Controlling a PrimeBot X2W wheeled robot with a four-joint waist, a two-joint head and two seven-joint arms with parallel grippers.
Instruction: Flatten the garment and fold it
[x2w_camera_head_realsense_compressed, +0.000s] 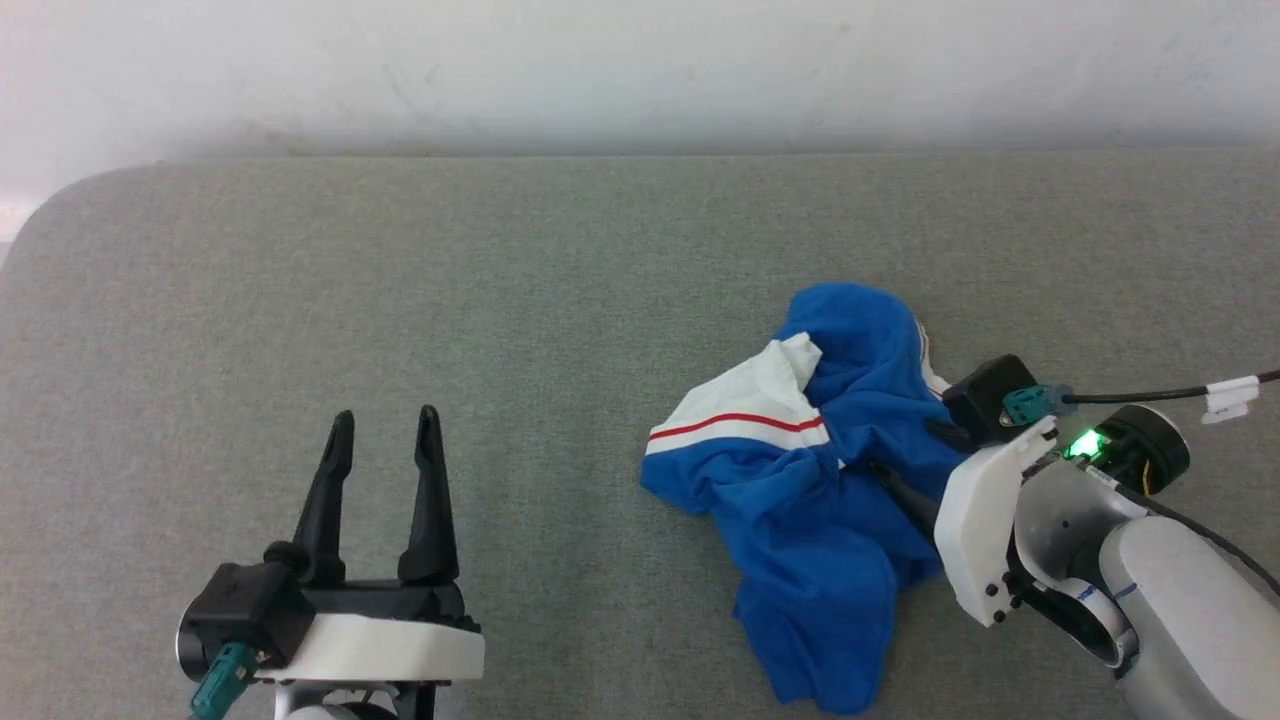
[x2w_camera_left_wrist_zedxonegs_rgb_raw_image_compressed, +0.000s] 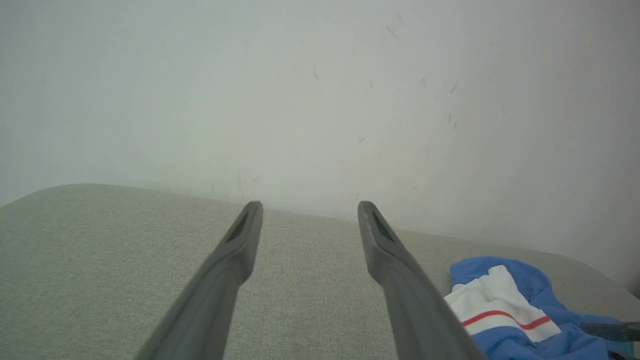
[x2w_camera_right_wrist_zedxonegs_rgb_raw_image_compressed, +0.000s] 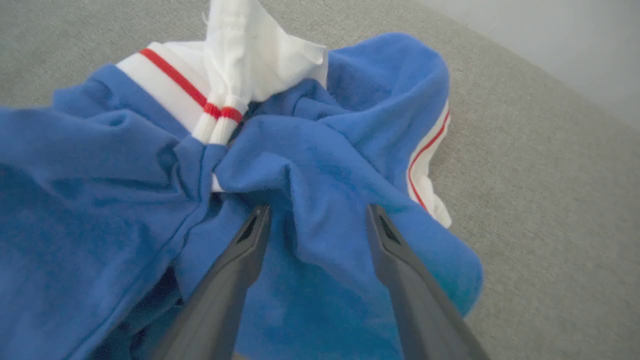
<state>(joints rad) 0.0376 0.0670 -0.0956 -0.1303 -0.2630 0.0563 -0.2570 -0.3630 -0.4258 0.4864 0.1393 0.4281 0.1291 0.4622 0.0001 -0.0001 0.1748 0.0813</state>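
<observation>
Blue garment (x2w_camera_head_realsense_compressed: 800, 500) beneath spread-fingered right end effector (x2w_camera_right_wrist_zedxonegs_rgb_raw_image_compressed: 317, 207); left end effector (x2w_camera_head_realsense_compressed: 387, 413) well apart.

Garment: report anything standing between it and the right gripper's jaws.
Nothing visible does. The right gripper is at the crumpled garment, which lies on the grey padded surface. Its jaws stand open with a blue fold rising between them.

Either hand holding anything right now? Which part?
Nothing held. Right hand open astride a fold of the crumpled bright blue jersey shirt; left hand open, away from it.
</observation>
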